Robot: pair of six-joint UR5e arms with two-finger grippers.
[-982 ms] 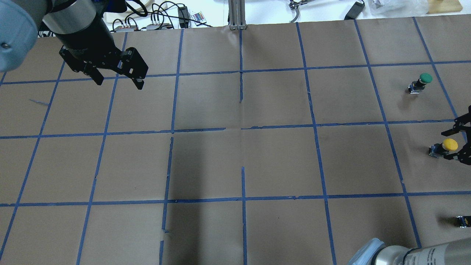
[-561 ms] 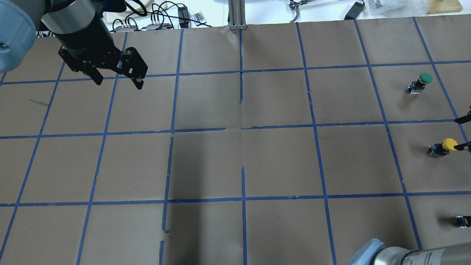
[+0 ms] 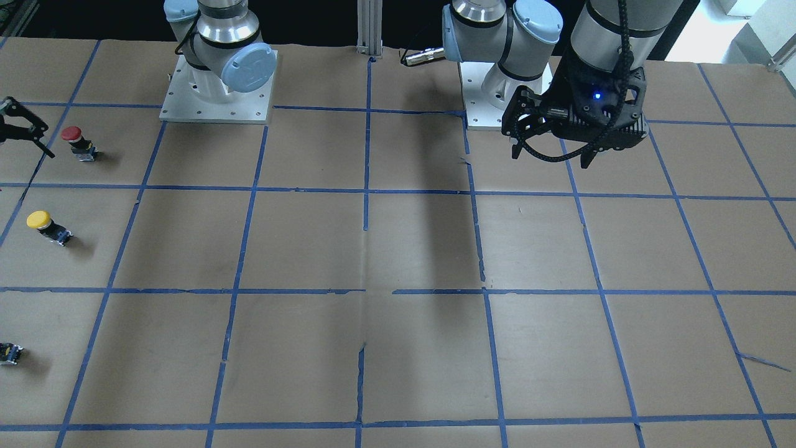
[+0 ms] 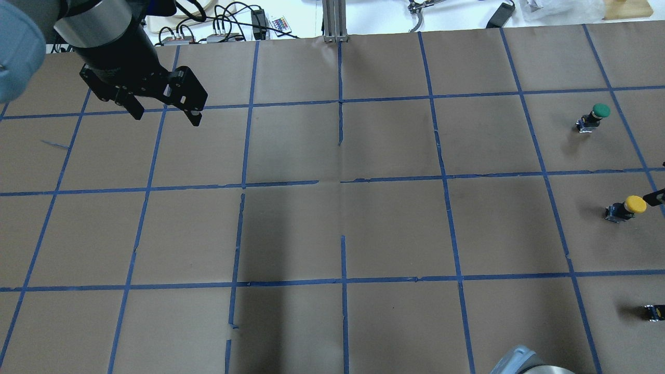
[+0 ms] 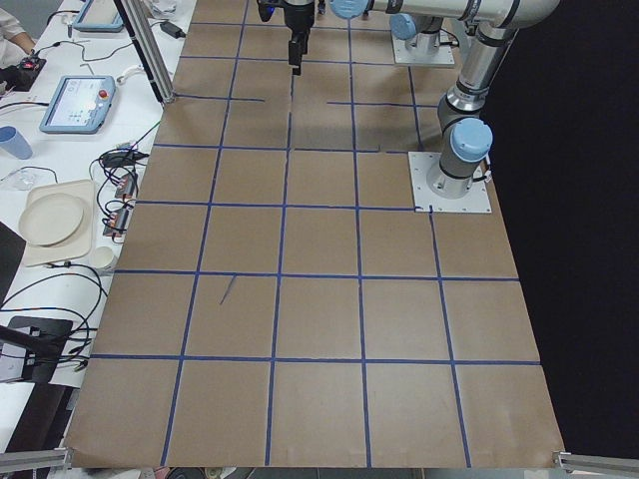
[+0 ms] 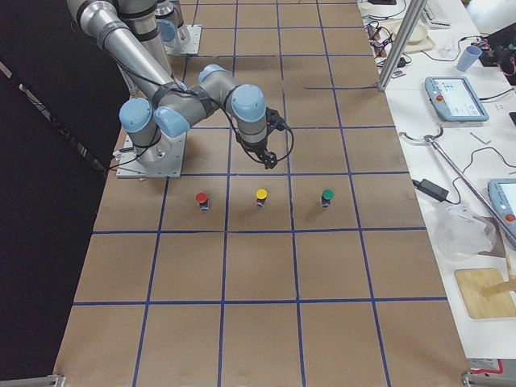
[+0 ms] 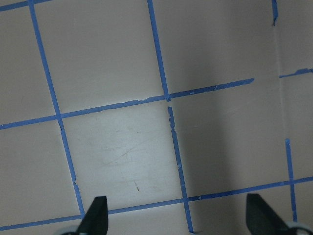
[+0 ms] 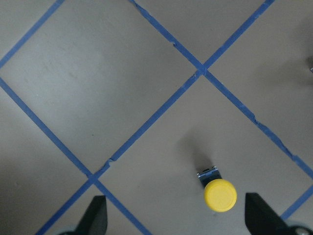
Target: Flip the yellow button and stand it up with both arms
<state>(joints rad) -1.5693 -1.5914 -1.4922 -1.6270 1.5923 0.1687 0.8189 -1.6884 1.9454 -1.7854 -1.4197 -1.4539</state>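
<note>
The yellow button (image 4: pixel 631 206) stands cap up on the brown paper at the table's right edge; it also shows in the front view (image 3: pixel 43 225) and the right side view (image 6: pixel 261 196). My right gripper (image 8: pixel 177 215) is open and empty above the button, apart from it. In its wrist view the yellow cap (image 8: pixel 220 195) lies between the fingers, nearer the right one. In the overhead view only one right fingertip (image 4: pixel 654 196) shows. My left gripper (image 4: pixel 167 115) is open and empty, high over the table's far left, also seen in the front view (image 3: pixel 552 155).
A green button (image 4: pixel 597 114) stands beyond the yellow one and a red button (image 3: pixel 73 138) stands on its robot side. The red button's black base shows near the right edge in the overhead view. Blue tape lines grid the paper.
My right gripper has drawn back from around the yellow button toward the right edge, mostly out of the overhead view. The button stays put. My left gripper has barely moved.
</note>
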